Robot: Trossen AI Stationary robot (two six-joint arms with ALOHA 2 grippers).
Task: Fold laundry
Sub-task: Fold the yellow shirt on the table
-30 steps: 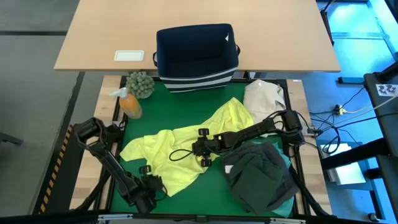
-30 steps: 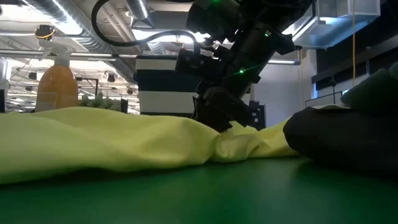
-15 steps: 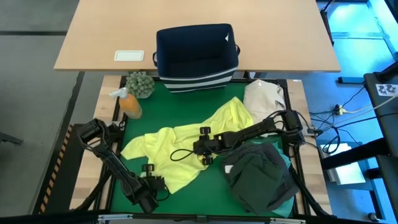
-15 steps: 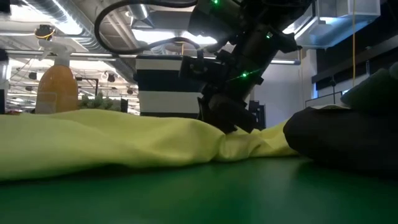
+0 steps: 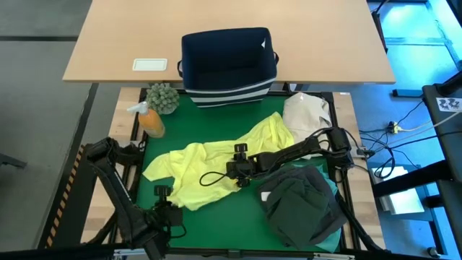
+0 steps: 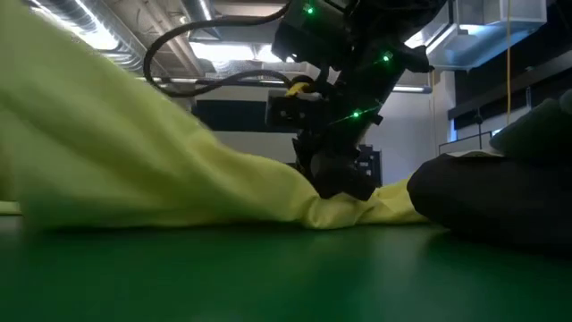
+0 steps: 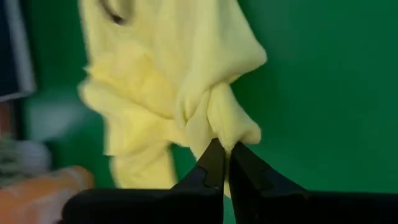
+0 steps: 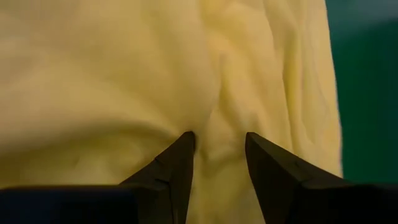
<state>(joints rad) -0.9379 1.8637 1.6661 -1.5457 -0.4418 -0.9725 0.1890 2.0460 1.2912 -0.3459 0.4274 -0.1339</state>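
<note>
Closest to the front edge of the green counter (image 5: 216,217), the left tool (image 5: 164,211) is pinched tight on a bunched corner of the yellow-green shirt (image 5: 209,170), its two dark fingers (image 7: 214,163) pressed together with a knot of cloth squeezed between them; from table height that end of the shirt rises in a slope from the mat. Just beyond, the rest of the shirt lies rumpled across the middle of the counter, running from its left part up toward the right rear. The right tool (image 5: 242,173) sits down on the shirt near its middle, the fingers (image 8: 177,165) set narrowly apart and pressed into the fabric with a ridge of cloth gathered between them, but it is not yet gripping that fold. To the right of it, near the front right corner, a heap of charcoal and dark olive garments (image 5: 299,206) rests on a turquoise one (image 5: 333,189) that peeks out at the edge. Farther back on the right lies a cream cloth bundle (image 5: 307,112); at the rear left stand an orange spray bottle (image 5: 150,119) and a small green plant (image 5: 163,97). Behind everything, a navy bin (image 5: 229,65) with a striped base sits on the wooden table (image 5: 123,36), beside a small white card (image 5: 150,64).
</note>
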